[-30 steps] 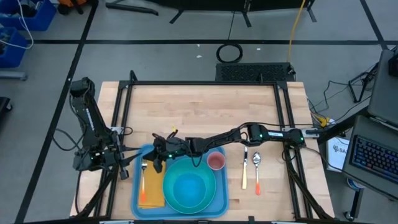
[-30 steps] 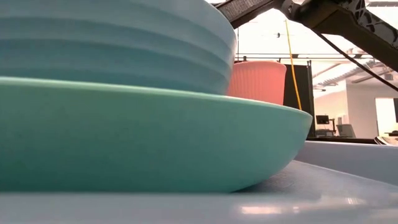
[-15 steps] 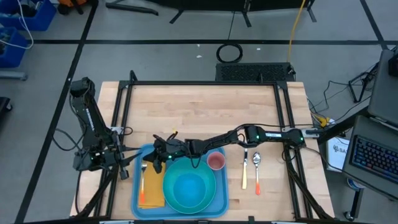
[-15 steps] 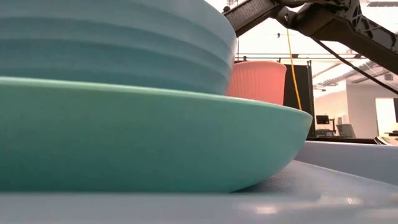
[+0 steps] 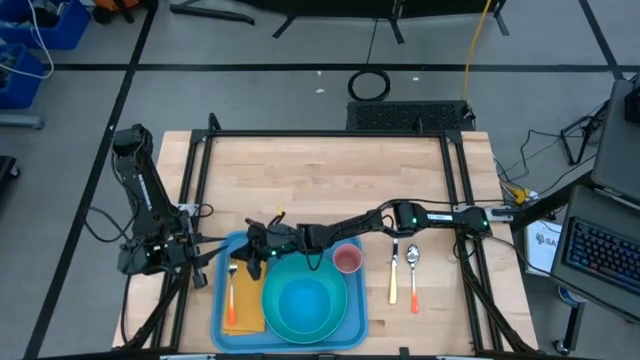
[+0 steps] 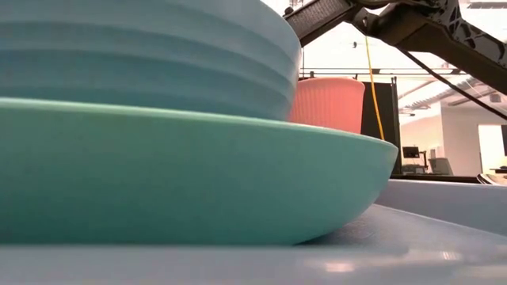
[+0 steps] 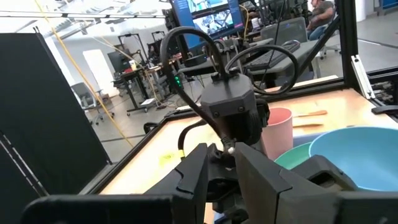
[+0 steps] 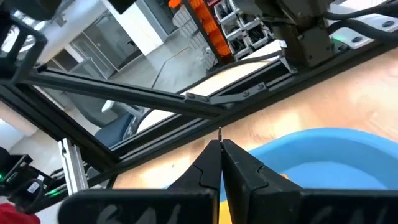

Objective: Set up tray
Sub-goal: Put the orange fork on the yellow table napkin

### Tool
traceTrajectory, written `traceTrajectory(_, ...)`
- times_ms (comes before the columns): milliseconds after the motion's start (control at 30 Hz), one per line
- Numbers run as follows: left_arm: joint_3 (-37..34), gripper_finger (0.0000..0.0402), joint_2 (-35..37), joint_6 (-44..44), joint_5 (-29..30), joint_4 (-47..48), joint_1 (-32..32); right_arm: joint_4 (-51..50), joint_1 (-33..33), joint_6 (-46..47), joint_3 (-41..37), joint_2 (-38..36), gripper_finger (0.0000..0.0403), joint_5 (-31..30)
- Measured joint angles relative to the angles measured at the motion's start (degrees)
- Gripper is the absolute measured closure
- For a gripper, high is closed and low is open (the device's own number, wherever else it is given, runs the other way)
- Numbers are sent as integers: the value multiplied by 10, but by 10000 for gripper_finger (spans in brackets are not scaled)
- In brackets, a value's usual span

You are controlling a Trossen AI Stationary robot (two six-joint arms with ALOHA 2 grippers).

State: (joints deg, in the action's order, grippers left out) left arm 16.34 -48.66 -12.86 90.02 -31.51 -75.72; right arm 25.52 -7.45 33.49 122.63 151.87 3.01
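Note:
The blue tray lies at the table's near edge. On it a turquoise plate carries a light-blue bowl, and a pink cup stands at the tray's far right. An orange napkin with an orange-handled fork lies on its left part. My right gripper reaches level across from the right. It is shut over the fork's head, at the tray's far left. My left gripper waits just left of the tray, its fingers a little apart with nothing between. My right gripper's shut fingers stand level at the fork's head, pointing toward the table's left edge. The gripper's own body hides the place, so I cannot tell whether they touch the fork or the napkin.
A spoon and a cream-handled knife lie on the wood right of the tray. A black frame rims the table. The far half of the table is bare wood.
My right gripper has sunk a little toward the fork and napkin at the tray's far left, then held still, staying shut.

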Motion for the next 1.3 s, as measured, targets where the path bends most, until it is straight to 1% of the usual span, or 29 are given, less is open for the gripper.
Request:
traceTrajectory(233,0,314,0,1,0,0,0,1,-2,-13,0,0,403,2)
traceTrajectory(433,0,314,0,3,0,0,0,-1,-6,-27,0,0,403,-13)
traceTrajectory(967,0,314,0,16,0,14,0,-1,-5,-27,0,0,403,-13)
traceTrajectory(1300,0,314,0,18,0,14,0,-1,-5,-21,0,0,389,-13)
